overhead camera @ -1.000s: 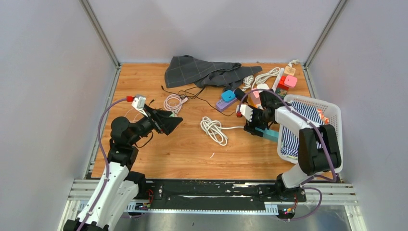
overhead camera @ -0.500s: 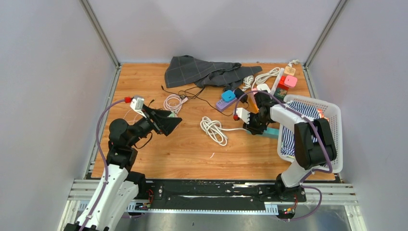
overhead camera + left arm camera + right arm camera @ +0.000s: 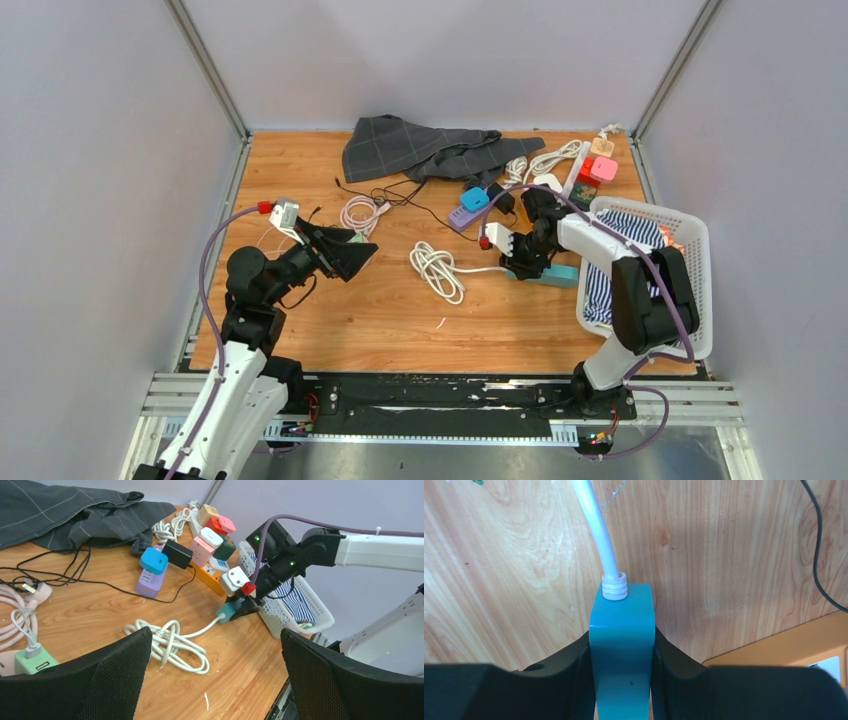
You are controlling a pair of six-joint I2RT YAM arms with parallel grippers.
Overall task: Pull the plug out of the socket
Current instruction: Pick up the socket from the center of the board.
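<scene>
My right gripper [image 3: 622, 680] is shut on the cable end of a teal socket strip [image 3: 622, 635], one finger pressed on each side. The strip [image 3: 560, 277] lies on the table left of the basket, mostly hidden under my right gripper [image 3: 527, 265]. Its white cable [image 3: 596, 530] leads to a loose coil [image 3: 438, 268]. Behind it a blue plug [image 3: 474, 199] sits in a purple socket strip [image 3: 460, 217], with a black adapter [image 3: 177, 554] beside it. My left gripper [image 3: 215, 632] hangs open over the left side of the table, holding nothing.
A white basket [image 3: 697, 240] with striped cloth stands at the right edge. An orange strip [image 3: 210, 578] with several coloured plugs lies at the back right. A grey cloth [image 3: 410, 145] covers the back middle. A pink cable [image 3: 358, 212] and green charger [image 3: 32, 659] lie left.
My right gripper has closed on the teal strip and shifted slightly with it. The white coil slid slightly left. The left arm has not moved.
</scene>
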